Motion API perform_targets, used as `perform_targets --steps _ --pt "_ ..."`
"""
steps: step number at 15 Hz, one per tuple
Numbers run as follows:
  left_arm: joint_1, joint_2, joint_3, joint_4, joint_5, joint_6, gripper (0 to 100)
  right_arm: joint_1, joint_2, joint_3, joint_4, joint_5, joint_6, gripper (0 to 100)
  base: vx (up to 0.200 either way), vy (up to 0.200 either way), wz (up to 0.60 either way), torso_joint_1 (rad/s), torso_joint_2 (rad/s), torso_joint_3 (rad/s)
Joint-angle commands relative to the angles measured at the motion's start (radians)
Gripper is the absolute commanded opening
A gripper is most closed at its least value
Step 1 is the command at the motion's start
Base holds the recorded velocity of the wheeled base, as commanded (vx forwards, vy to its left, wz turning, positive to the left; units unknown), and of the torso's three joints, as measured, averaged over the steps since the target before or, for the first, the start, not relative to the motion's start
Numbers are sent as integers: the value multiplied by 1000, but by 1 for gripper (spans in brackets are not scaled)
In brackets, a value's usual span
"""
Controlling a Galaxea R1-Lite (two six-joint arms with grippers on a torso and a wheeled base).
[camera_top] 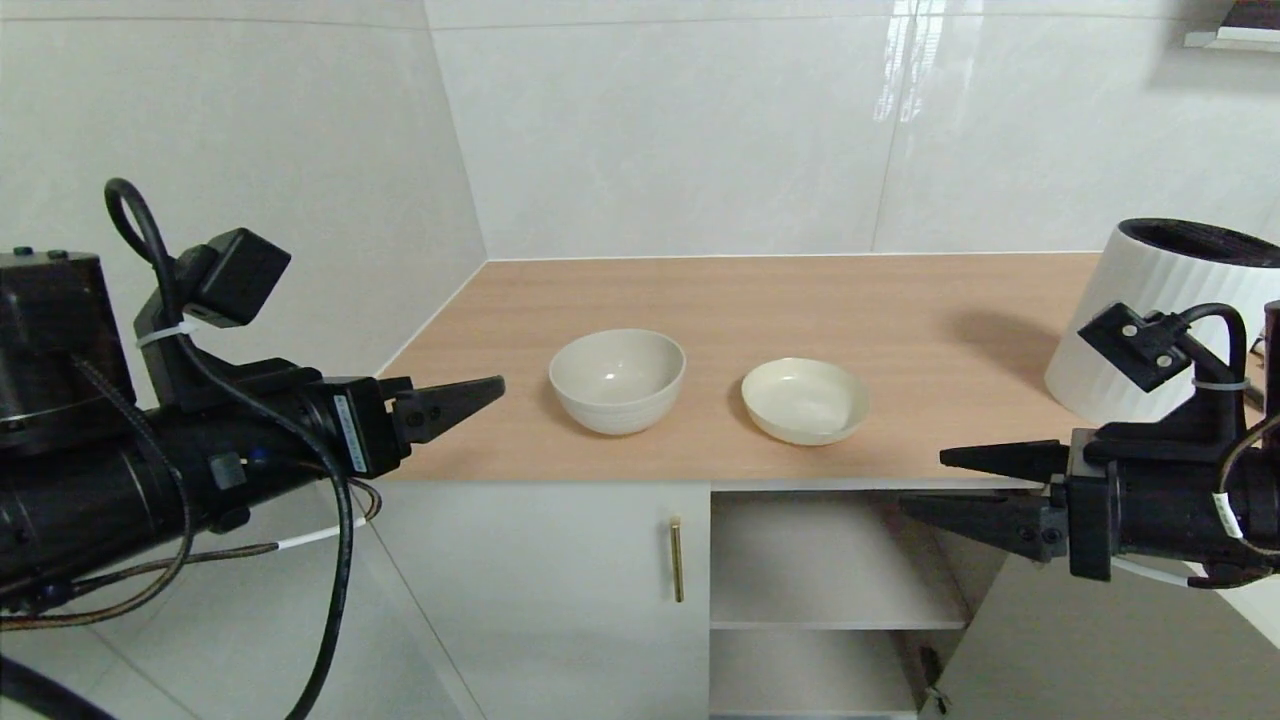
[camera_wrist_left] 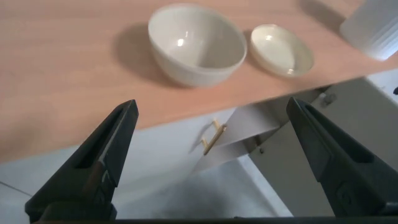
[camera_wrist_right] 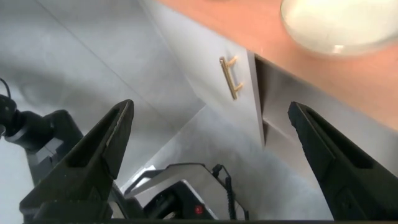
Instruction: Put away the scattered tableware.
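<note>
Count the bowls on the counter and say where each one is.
2. The deep bowl stands mid-counter, toward the robot's left; the shallow bowl lies to its right, apart from it, above the open cabinet. None seem hidden.

Glossy white tiled walls (camera_top: 680, 130) joined in a corner, bright streak of reflected light (camera_top: 910, 60) high on the right. Below, light wooden countertop (camera_top: 700, 290) over white cabinet door (camera_top: 540, 600) with slim brass handle (camera_top: 677, 560), beside open compartment (camera_top: 800, 540) with white shelf (camera_top: 830, 610).
</note>
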Motion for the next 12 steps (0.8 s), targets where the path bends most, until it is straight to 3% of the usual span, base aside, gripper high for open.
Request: perform_targets --steps 1,3,5,7,8,10,11,12 --pt "-1 4 -20 0 -1 -1 100 -1 3 -5 -15 0 -2 100 0 0 0 159 -344 -183" --pt "16 45 -147 16 -25 -4 100 -11 63 -80 -66 -22 0 100 0 0 0 73 -146 -80" --pt "30 103 -317 105 -30 -4 100 -21 128 -231 42 -57 3 100 0 0 0 18 -28 -13" --pt "33 172 -510 374 -25 -9 100 -31 224 -520 325 -167 8 100 0 0 0 0 0 0" --pt "33 214 -572 474 -22 -38 100 -24 270 -608 434 -275 12 100 0 0 0 0 0 0" --pt "35 300 -645 536 19 -141 100 -5 328 -626 454 -453 92 100 0 0 0 0 0 0" --pt "36 358 -678 539 47 -159 100 -4 366 -631 448 -473 142 100 0 0 0 0 0 0" --pt "36 393 -691 537 94 -158 100 -4 383 -640 433 -480 149 100 0 0 0 0 0 0"
